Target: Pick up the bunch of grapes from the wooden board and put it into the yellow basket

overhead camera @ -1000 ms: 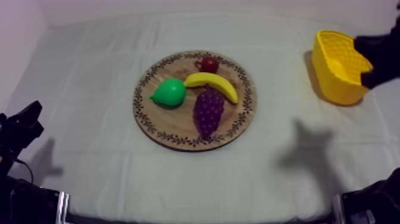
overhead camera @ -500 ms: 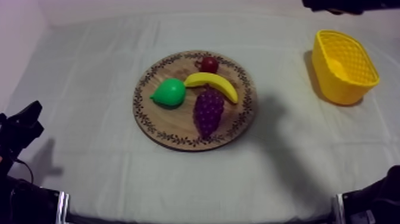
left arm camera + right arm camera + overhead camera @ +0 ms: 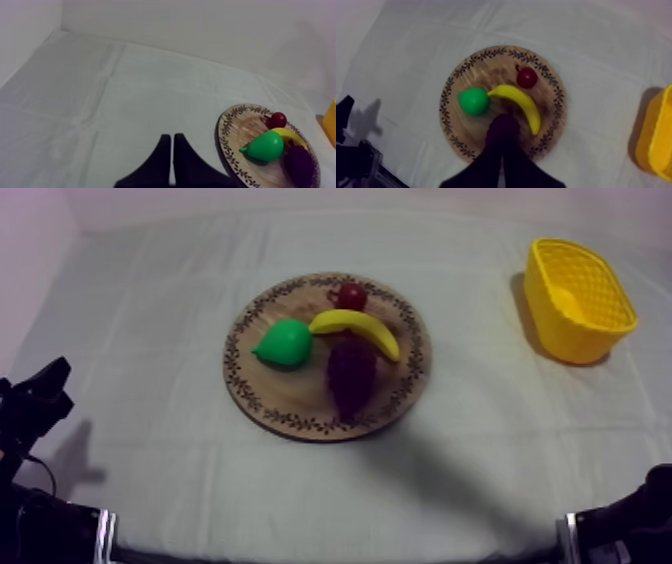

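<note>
A grey-white cloth covers the worktop. At the near left, the left tool (image 3: pixel 172 139) rests with its fingers together. The right tool (image 3: pixel 501 152), fingers likewise together on nothing, hangs over the bunch of grapes (image 3: pixel 351 374) on the wooden board (image 3: pixel 290 395) (just nearer than the banana (image 3: pixel 358 328)). This looks like the approach: next it must part its fingers and descend. The yellow basket (image 3: pixel 560 328) sits far right.
</note>
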### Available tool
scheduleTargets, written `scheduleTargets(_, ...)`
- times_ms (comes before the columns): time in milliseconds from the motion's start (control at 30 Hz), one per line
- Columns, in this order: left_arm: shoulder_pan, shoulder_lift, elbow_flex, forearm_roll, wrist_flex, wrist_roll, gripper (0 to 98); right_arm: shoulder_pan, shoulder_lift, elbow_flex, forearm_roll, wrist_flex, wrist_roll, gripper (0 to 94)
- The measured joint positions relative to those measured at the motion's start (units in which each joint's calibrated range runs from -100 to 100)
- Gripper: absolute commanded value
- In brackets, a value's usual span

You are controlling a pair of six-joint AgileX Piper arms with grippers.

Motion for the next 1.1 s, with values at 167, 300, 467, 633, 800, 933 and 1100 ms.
scheduleTargets(167, 0.0, 0.0, 0.0, 0.0, 0.0, 0.0, 0.1, -1.8, 5.3, -5.2, 1.3, 5.0, -4.1, 0.2)
scheduleTargets(300, 0.0, 0.0, 0.0, 0.0, 0.0, 0.0, 0.1, -2.5, 9.1, -7.7, 1.9, 7.1, -7.1, 0.2)
scheduleTargets(467, 0.0, 0.0, 0.0, 0.0, 0.0, 0.0, 0.1, -3.1, 13.1, -8.1, 2.3, 7.8, -10.1, 0.2)
scheduleTargets(633, 0.0, 0.0, 0.0, 0.0, 0.0, 0.0, 0.1, -3.6, 16.4, -8.1, 2.3, 8.0, -11.5, 0.3)
scheduleTargets(800, 0.0, 0.0, 0.0, 0.0, 0.0, 0.0, 0.1, -3.7, 18.2, -7.4, 2.4, 8.1, -12.2, 10.2)
scheduleTargets(933, 0.0, 0.0, 0.0, 0.0, 0.0, 0.0, 0.1, -3.8, 18.6, -6.7, 2.3, 8.3, -12.6, 53.5)
scheduleTargets(1100, 0.0, 0.0, 0.0, 0.0, 0.0, 0.0, 0.1, -3.8, 18.7, -5.6, 1.8, 8.2, -12.7, 85.9)
